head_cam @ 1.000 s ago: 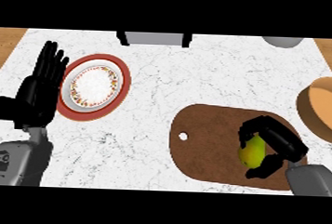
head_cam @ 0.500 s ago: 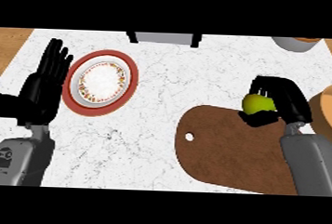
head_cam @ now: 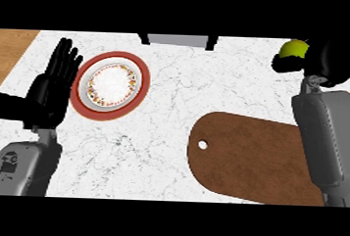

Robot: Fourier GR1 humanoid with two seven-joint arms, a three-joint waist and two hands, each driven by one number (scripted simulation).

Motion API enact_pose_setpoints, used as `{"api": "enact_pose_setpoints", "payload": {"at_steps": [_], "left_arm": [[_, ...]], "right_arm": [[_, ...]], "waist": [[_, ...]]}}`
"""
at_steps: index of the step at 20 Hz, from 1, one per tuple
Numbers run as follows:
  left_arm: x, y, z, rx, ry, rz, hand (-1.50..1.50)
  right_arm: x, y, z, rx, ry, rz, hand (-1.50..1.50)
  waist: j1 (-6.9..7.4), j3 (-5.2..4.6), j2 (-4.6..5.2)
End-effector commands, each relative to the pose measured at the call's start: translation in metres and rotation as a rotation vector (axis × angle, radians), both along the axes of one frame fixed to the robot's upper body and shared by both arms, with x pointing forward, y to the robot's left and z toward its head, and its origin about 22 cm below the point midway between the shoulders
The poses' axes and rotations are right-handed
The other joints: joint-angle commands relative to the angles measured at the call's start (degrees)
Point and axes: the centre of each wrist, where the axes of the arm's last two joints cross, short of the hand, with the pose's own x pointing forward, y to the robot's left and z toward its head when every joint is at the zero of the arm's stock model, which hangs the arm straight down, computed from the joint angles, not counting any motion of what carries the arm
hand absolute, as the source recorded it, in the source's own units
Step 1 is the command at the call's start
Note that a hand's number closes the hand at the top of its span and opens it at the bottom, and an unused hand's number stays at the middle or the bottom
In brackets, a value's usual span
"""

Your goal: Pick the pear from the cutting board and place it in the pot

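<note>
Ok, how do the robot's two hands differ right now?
The left hand is open, fingers straight, holding nothing; the right hand is curled round the pear. The left hand rests beside the plate; the right hand is past the cutting board. Both are black.

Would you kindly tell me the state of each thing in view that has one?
cutting board: flat, no fruit on it
plate: flat on the counter
pear: held, off the cutting board
right robot hand: shut round the pear
left robot hand: open, resting beside the plate

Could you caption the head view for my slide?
Right hand holds the pear beyond the cutting board; left hand open beside plate.
</note>
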Motion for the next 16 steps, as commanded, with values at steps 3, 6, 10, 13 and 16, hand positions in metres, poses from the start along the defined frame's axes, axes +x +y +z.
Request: {"api": "enact_pose_setpoints", "payload": {"at_steps": [3,6,10,13,16], "left_arm": [[0.004,0.001,-0.007,-0.007,-0.004,0.026,0.0],[0.002,0.008,-0.006,0.005,0.005,0.03,0.0],[-0.006,0.015,0.002,-0.009,0.025,0.067,0.0],[0.0,0.02,0.003,-0.009,0.021,0.079,0.0],[-0.008,0.016,-0.005,-0.015,0.011,0.063,0.0]], "right_arm": [[0.022,0.054,0.057,-0.108,-0.176,-0.33,1.5],[0.028,0.042,0.062,-0.113,-0.193,-0.413,1.5],[0.014,0.02,0.065,-0.083,-0.104,-0.438,1.5],[0.002,-0.003,0.056,-0.088,-0.068,-0.468,1.5],[-0.009,-0.036,0.059,-0.075,-0.038,-0.487,1.5]], "waist": [[-1.17,0.32,0.23],[-2.76,0.49,-0.14],[-4.25,0.55,-0.72],[-4.89,0.55,-0.73],[-4.56,0.55,-0.71]]}}
